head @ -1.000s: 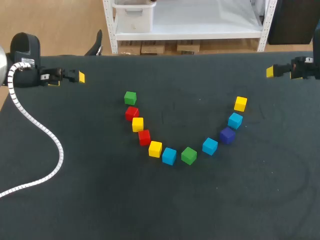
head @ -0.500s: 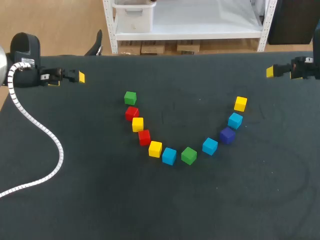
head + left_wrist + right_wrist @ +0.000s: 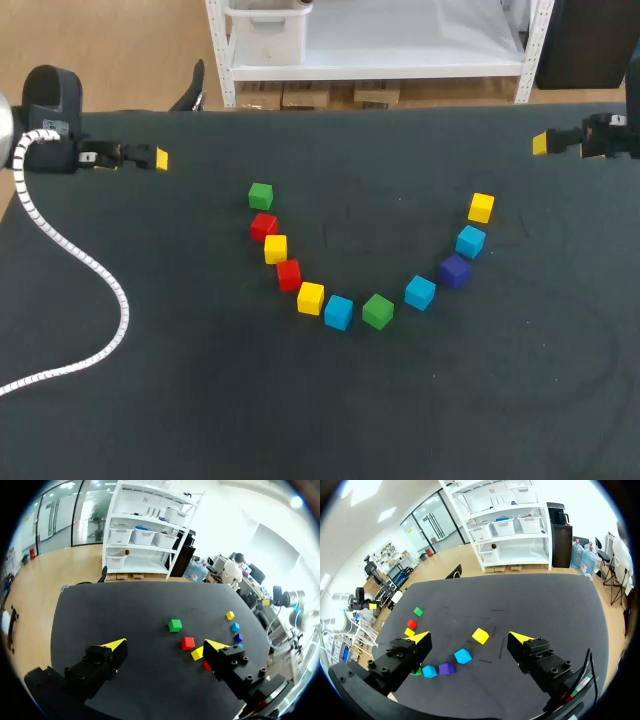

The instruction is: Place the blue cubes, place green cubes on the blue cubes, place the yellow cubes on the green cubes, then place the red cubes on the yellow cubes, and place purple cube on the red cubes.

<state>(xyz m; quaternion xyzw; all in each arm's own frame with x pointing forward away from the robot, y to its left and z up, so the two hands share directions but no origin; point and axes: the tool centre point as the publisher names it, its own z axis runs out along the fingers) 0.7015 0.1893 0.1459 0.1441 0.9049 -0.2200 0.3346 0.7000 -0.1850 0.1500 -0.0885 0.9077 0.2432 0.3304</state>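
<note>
Showing eleven cubes lying singly on the black table (image 3: 200, 400), strung out in a U-shaped curve opening toward the far edge, none resting on another.

Running down the curve's left arm from its far end: the end green cube (image 3: 261, 195), the upper red cube (image 3: 264, 226), the upper yellow cube (image 3: 276, 248), the lower red cube (image 3: 289, 274) and the lower yellow cube (image 3: 311, 298), each sitting just beside the next.

Rounding the bottom of the curve: the left blue cube (image 3: 339, 312), the near green cube (image 3: 378, 311) and the middle blue cube (image 3: 421, 292).

Climbing the right arm: the purple cube (image 3: 455, 270), the right blue cube (image 3: 471, 241) and, at the tip, the end yellow cube (image 3: 481, 207).

Hanging over the table's far left edge, well apart from every cube: the left gripper (image 3: 165, 645), spreading its yellow-tipped fingers wide and gripping nothing, with the end green cube and the upper red cube lying ahead of it on the table.

Hanging opposite it at the far right edge: the right gripper (image 3: 470, 636), likewise gaping wide with nothing between its tips, facing the end yellow cube and the right blue cube ahead of it.

Trailing across the table's left side: a white coiled cable (image 3: 100, 280), curving well clear of the cubes.
</note>
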